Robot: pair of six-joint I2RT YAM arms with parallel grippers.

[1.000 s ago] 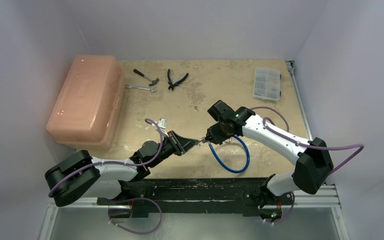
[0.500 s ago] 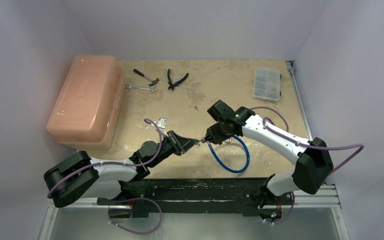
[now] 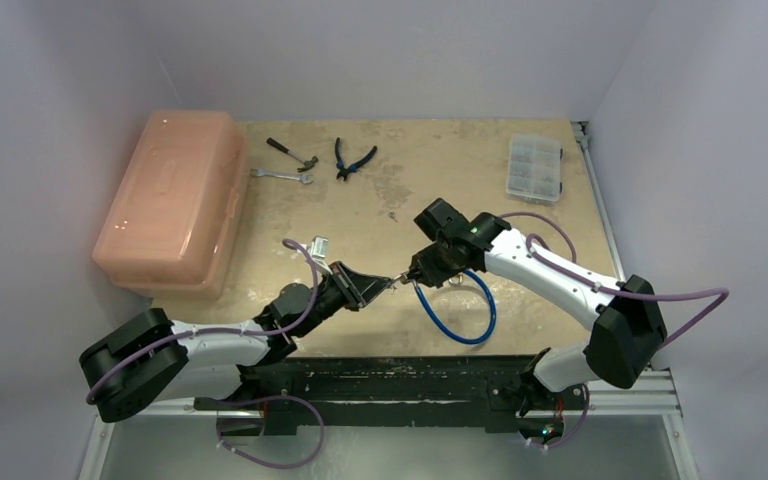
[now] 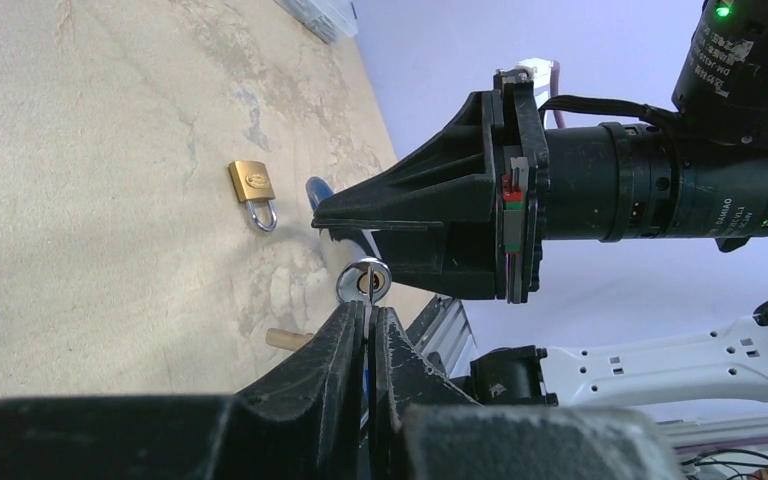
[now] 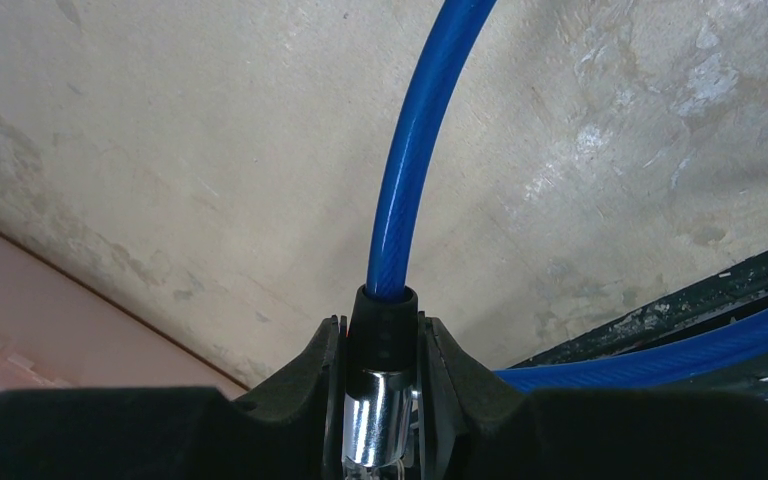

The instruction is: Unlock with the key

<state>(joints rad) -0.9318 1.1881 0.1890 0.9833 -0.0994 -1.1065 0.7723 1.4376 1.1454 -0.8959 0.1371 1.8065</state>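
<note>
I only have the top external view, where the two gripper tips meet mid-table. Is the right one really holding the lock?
Observer: Yes. The right wrist view shows the right gripper with jaws clamped on the chrome barrel of the blue cable lock.
Operator: Which way does the keyhole face?
Observer: In the left wrist view the keyhole points straight at the tips of the left gripper.
Operator: Key inserted?
Observer: Cannot tell. The left jaws are closed to a slit on what looks like the key, edge-on at the keyhole.
</note>
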